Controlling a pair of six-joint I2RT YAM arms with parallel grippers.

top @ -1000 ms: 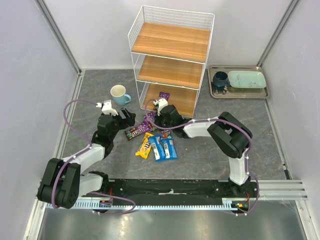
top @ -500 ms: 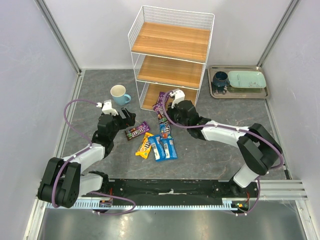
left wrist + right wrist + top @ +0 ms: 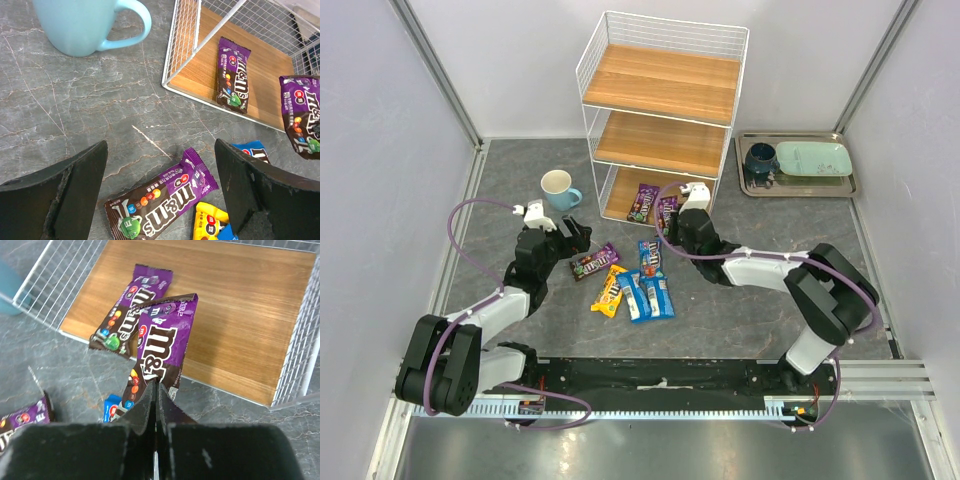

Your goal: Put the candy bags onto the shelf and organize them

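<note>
candy bags (image 3: 635,295): were purple-brown, blue, yellow
shelf (image 3: 665,85): was white wire, light-brown boards
surface (image 3: 75,100): was grey, pale-veined
cup (image 3: 85,25): was pale blue, perhaps cream inside

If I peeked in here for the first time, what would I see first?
The tall white wire shelf at the back stands out, one purple M&M's bag lying on its bottom board. The right end effector is shut on a second purple M&M's bag by that board's front edge. Blue, yellow and purple candy bags lie scattered on the grey table between the arms.
</note>
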